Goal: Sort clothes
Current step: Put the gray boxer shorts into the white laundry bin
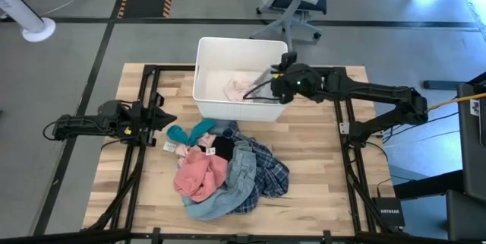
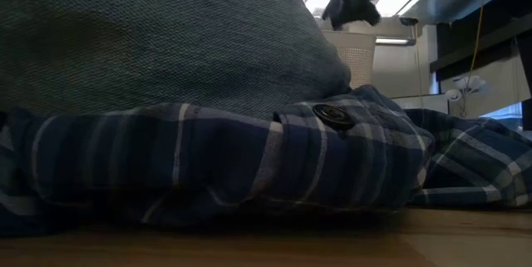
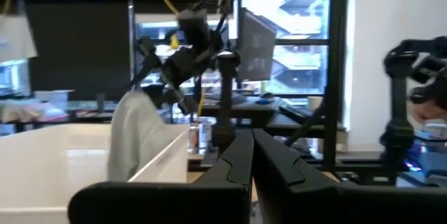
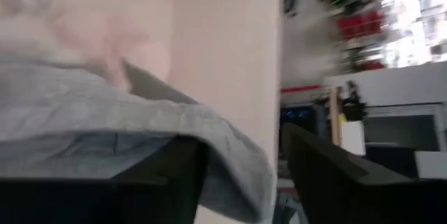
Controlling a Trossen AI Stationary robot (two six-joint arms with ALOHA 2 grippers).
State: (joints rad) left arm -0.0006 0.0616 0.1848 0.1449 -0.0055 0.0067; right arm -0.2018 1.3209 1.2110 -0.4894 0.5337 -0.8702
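The right gripper (image 1: 271, 84), fingers spread, hangs a limp grey cloth garment (image 4: 105, 123) over the white plastic bin (image 1: 203, 69) at the pile's 12 o'clock. It is light and floppy; pinch a fold. The left gripper (image 1: 163, 118), fingers together, waits at 9 o'clock of the mixed-colour clothes heap (image 1: 228, 172)

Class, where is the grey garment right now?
In the high view the grey garment hangs over the right edge of the white bin, beneath the right pincer.
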